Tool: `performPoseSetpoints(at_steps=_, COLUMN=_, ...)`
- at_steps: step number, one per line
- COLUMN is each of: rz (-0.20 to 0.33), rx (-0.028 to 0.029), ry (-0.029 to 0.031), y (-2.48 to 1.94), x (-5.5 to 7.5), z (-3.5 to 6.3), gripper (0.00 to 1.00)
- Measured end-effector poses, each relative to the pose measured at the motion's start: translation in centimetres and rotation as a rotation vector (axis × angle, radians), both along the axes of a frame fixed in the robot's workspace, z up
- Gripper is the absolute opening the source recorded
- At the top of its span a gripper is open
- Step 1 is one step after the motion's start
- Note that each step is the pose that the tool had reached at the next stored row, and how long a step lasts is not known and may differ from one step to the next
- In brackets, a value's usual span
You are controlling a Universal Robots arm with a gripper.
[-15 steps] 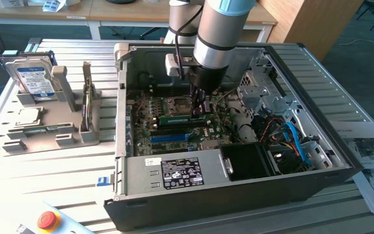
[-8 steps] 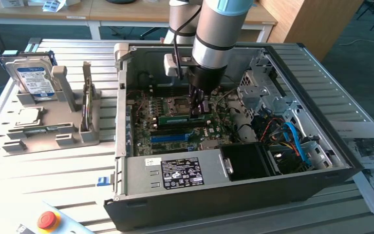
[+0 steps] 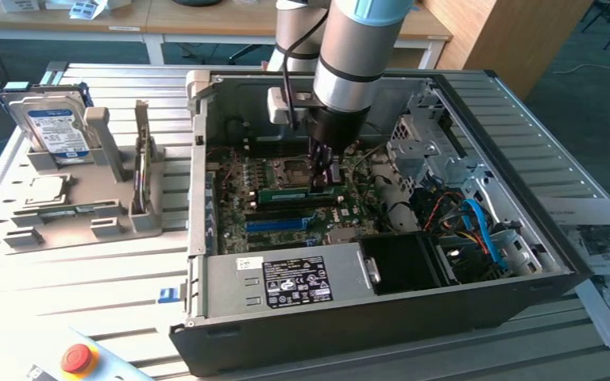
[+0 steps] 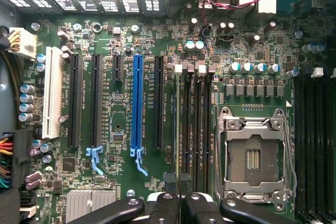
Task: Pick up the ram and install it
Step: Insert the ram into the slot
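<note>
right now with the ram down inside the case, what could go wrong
1. The gripper appears to hold the ram off-centre, low over the memory slots. A tilted stick could jam or bend if pressed.
2. The open CPU socket sits right beside those slots. A sideways slip could strike its exposed contacts.

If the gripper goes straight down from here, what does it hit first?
Likely the black memory slots beside the CPU socket; the gripper, seemingly holding the ram, sits right over them. Gap unclear.

Bright even daylight, glare on the table (image 3: 93, 286), deep shade inside the case (image 3: 390, 333)
</note>
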State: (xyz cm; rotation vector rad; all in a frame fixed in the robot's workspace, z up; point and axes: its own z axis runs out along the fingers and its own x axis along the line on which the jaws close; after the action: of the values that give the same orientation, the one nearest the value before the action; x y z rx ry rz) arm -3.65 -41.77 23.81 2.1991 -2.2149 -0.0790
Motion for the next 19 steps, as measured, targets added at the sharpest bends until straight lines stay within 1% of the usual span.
performPoseSetpoints(at_steps=9, rz=-0.001, rx=0.0002, ry=-0.0006, y=0.00, x=-0.01, z=-0.28, gripper=0.12)
performPoseSetpoints(at_steps=19, rz=-0.007, rx=-0.0001, ry=-0.0005, y=0.00, x=-0.01, z=-0.30, gripper=0.12)
